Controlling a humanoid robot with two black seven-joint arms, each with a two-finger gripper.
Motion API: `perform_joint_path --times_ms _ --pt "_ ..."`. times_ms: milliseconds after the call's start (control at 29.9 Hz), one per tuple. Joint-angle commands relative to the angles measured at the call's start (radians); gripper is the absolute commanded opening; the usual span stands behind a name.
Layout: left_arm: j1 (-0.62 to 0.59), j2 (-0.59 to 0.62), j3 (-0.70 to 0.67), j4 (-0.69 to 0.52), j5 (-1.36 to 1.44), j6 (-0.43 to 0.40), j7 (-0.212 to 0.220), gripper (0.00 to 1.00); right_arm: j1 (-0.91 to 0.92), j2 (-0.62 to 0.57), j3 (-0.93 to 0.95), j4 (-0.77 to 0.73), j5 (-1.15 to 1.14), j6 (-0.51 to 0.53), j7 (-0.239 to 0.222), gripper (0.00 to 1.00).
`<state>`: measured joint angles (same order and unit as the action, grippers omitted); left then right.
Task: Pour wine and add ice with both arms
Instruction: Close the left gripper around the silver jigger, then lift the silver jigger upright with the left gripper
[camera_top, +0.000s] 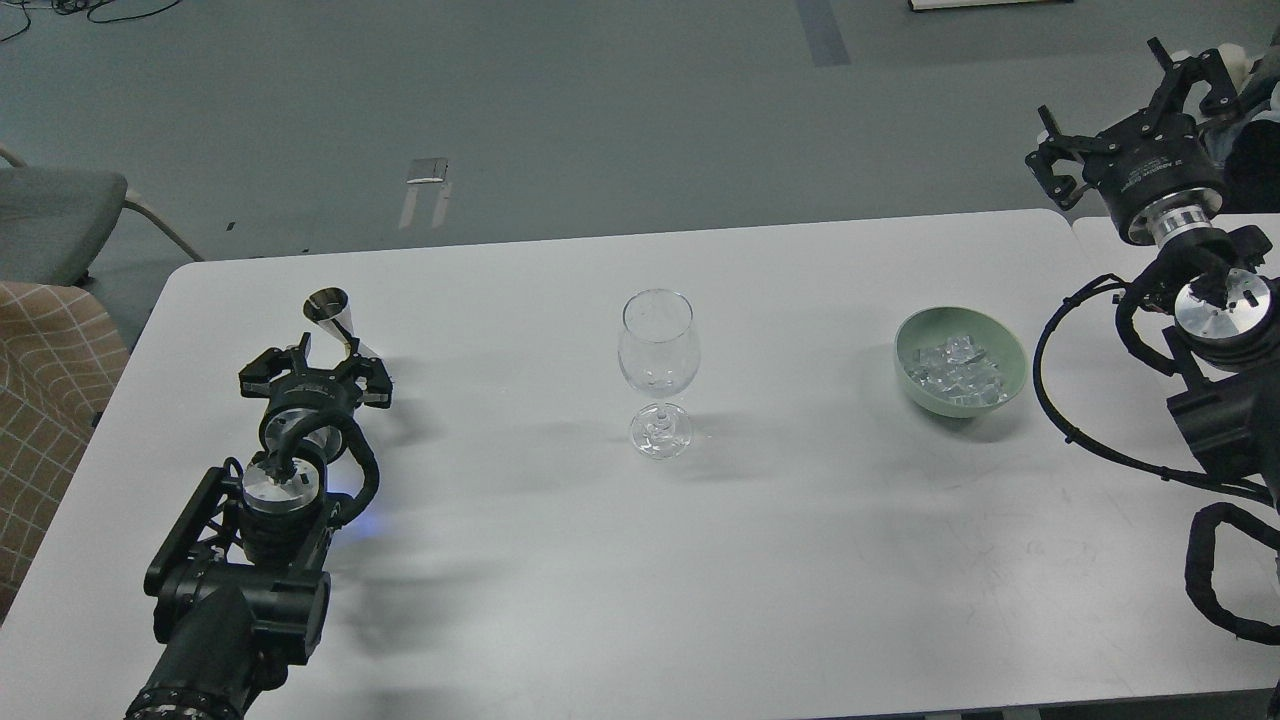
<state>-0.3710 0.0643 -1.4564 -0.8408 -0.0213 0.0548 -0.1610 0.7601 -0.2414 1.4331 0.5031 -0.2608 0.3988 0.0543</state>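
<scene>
My left gripper (330, 352) has its fingers (352, 355) clenched around the waist of a small steel measuring cup (330, 312), which leans with its open mouth tipped up and toward the far left. The cup sits over the left part of the white bench (800, 560) — whether its base touches the surface I cannot tell, since the gripper body hides it. Behind the fingers my left arm (250, 560) runs back toward the lower left corner, with a silver disc at the wrist and a black cable looping round it.

My right gripper (1125, 95) hangs raised beyond the far right corner of the bench, above the grey floor (600, 110), and its two fingers (1195, 70) stand wide apart, grasping nothing. My right arm (1215, 330) drops from it along the right edge, with cables curling out over the bench.

The wine glass (657, 370) stands upright near the middle of the bench, well apart from both grippers, and it looks empty. To its right, between the glass and my right arm, sits a pale green bowl (1005, 345) — the ice (955, 368) lies heaped inside it as small clear chunks. At the left edge, off the bench, a grey chair (55, 215) and a checked cushion (50, 390) show.
</scene>
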Motion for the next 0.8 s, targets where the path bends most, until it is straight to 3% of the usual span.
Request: perform_joint_path --times_ms 0,769 --pt "0.0 0.0 0.001 0.0 0.0 -0.007 0.002 0.51 -0.002 -0.001 0.001 0.0 0.0 0.0 -0.001 1.0" --pt "-0.012 -0.009 0.001 0.002 -0.019 -0.012 0.002 0.51 -0.008 -0.004 0.0 0.0 -0.001 0.0 -0.001 1.0"
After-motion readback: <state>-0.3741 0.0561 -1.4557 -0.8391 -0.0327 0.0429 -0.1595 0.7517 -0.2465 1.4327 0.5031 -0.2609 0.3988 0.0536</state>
